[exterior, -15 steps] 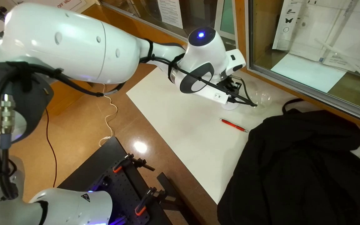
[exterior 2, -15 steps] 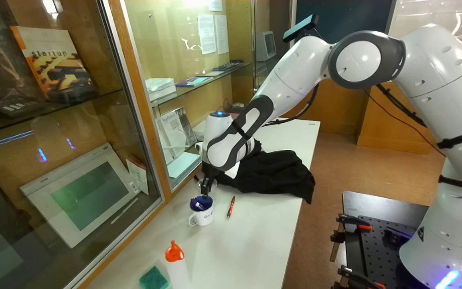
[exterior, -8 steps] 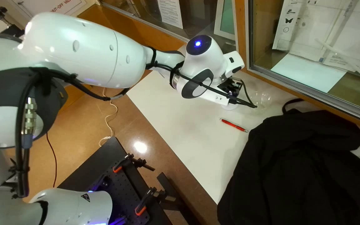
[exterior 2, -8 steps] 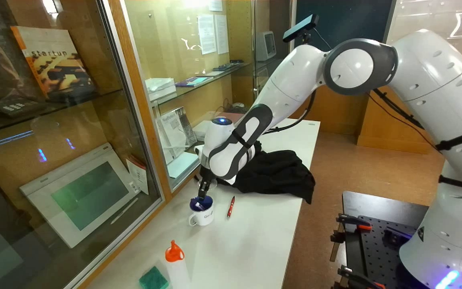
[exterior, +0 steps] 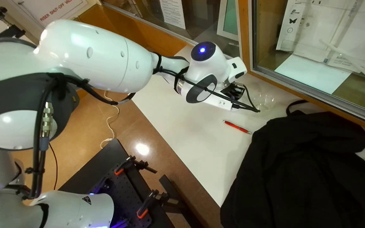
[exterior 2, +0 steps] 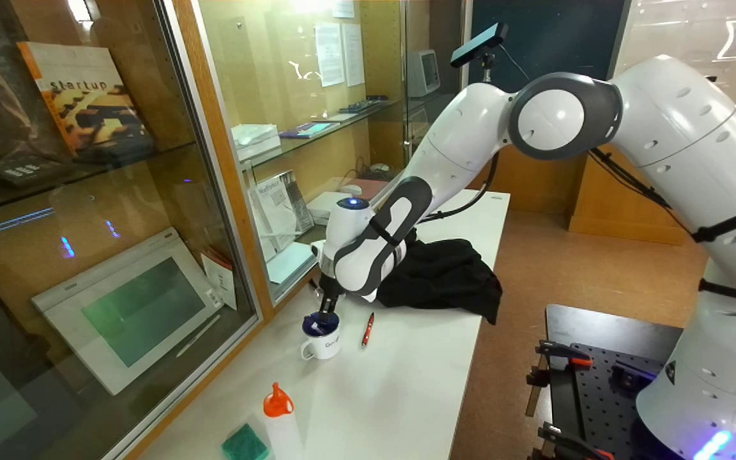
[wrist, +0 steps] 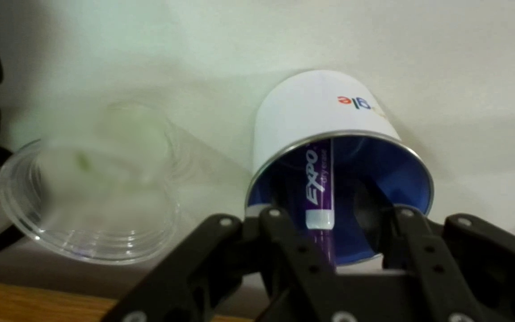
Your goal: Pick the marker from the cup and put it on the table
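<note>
The cup (wrist: 320, 105) is a white mug with a dark blue inside; it stands upright on the white table (exterior 2: 400, 390) in an exterior view (exterior 2: 327, 346). The marker, an Expo pen (wrist: 320, 179) with purple and white parts, leans inside the cup; its white band also shows in an exterior view (exterior 2: 318, 328). My gripper (wrist: 324, 199) is open, with its fingertips inside the cup mouth, one on each side of the marker. The gripper points down into the cup in an exterior view (exterior 2: 327, 306). In an exterior view the gripper (exterior: 234, 92) hides most of the cup.
A clear plastic cup (wrist: 96, 241) stands beside the mug. A red pen (exterior: 237, 127) lies on the table near a black cloth bag or garment (exterior: 303, 164). A bottle with an orange top (exterior 2: 278, 402) and a green sponge (exterior 2: 245, 443) stand nearer. A glass cabinet borders the table.
My arm has come down, and the open gripper has gone lower into the mug's mouth. The mug, marker and red pen have not visibly moved.
</note>
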Controlling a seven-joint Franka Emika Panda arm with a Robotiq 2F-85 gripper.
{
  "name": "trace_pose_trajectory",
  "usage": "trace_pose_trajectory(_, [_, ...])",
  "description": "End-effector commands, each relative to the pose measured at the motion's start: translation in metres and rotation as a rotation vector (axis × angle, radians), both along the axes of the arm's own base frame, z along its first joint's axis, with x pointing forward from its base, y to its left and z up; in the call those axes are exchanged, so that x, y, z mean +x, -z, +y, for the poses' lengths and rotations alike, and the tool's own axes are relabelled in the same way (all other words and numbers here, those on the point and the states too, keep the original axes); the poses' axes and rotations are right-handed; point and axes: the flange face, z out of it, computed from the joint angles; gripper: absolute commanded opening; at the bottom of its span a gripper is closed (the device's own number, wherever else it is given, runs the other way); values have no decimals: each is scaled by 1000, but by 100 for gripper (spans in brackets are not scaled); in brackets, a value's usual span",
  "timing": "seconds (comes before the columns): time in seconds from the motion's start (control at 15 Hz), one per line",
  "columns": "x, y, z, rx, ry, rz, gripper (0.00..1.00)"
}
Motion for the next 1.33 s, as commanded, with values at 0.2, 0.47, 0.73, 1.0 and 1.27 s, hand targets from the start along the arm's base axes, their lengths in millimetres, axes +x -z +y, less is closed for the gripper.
trace_pose_trajectory(0.2, [13,15,1,0,8,-32,44])
trace_pose_trajectory(0.47, [13,18,4,6,5,-43,16])
trace_pose_trajectory(0.73, [8,7,10,7,-8,-71,4])
trace_pose_trajectory(1.0, [-2,-28,17,0,-14,-177,4])
trace_pose_trajectory(1.27, [-23,-89,16,-4,41,-243,4])
